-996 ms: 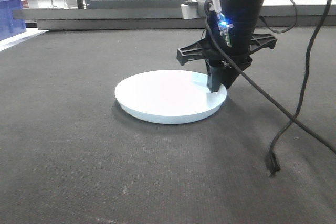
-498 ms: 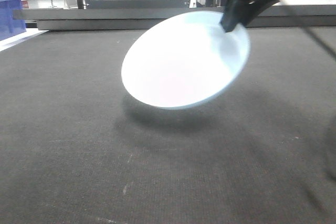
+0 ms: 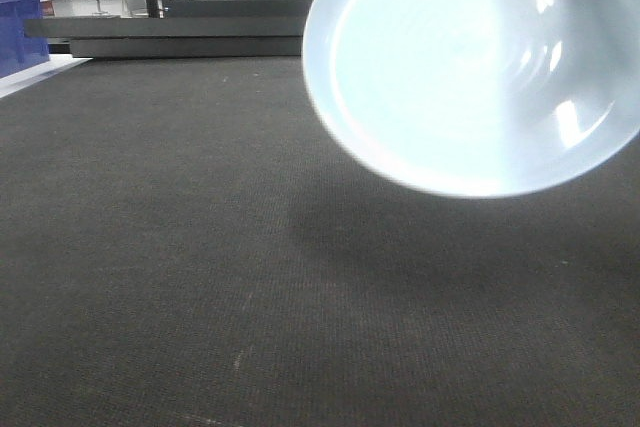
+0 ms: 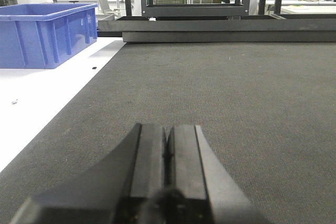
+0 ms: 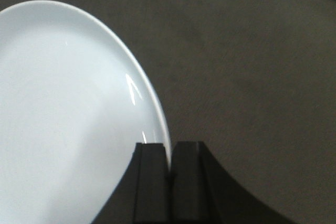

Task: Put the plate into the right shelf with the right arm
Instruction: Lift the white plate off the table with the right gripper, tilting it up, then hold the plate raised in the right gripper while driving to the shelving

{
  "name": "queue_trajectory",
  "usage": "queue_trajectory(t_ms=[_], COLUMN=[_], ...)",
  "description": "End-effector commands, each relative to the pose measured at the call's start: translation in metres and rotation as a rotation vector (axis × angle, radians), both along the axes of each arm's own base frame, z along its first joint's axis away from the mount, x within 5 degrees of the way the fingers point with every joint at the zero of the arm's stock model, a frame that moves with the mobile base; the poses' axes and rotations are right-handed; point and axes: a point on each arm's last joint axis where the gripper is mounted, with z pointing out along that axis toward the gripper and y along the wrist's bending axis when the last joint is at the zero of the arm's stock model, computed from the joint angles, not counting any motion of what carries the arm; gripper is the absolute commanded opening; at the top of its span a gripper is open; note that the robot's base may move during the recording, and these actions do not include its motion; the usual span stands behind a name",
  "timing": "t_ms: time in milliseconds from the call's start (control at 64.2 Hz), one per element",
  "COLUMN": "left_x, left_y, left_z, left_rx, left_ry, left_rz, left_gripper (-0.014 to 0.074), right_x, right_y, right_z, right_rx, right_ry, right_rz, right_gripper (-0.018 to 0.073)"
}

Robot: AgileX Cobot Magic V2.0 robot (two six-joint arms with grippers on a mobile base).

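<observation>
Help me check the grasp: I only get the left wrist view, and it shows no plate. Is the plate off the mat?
Observer: Yes. In the front view the plate hangs tilted in the air, with its shadow on the mat below.
Operator: Is the right gripper actually holding it?
Observer: Yes. The right wrist view shows the right gripper shut on the plate's rim, with one jaw on each face.
</observation>
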Motion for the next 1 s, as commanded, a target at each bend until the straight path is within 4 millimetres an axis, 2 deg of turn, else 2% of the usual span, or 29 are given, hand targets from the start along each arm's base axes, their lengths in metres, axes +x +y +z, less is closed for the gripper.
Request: queue_trajectory(t_ms=[0, 343, 529, 654, 981], left_x=[-0.001, -0.001, -0.001, -0.001, -0.001], left_y=[0.002, 0.002, 0.002, 0.002, 0.002], left_z=[0.005, 0.005, 0.005, 0.005, 0.005], left_rx=[-0.007, -0.007, -0.007, -0.007, -0.007], left_ry=[-0.089, -0.089, -0.089, -0.089, -0.089], left_rz=[0.016, 0.016, 0.016, 0.016, 0.016], left_gripper=[-0.0047, -0.0047, -0.0047, -0.0047, -0.0047], right_x=[-0.023, -0.098, -0.128, -0.139, -0.139], right_y=[-0.010, -0.049, -0.062, -0.067, -0.068], right_z=[0.035, 0.077, 0.089, 0.093, 0.093], right_rx=[0.070, 0.216, 0.286, 0.311, 0.311], right_ry=[-0.218, -0.524, -0.668, -0.722, -0.722], right_rz=[0.031, 0.032, 0.046, 0.052, 0.051], right_gripper=[0.0053, 0.0053, 0.0053, 0.0053, 0.0053])
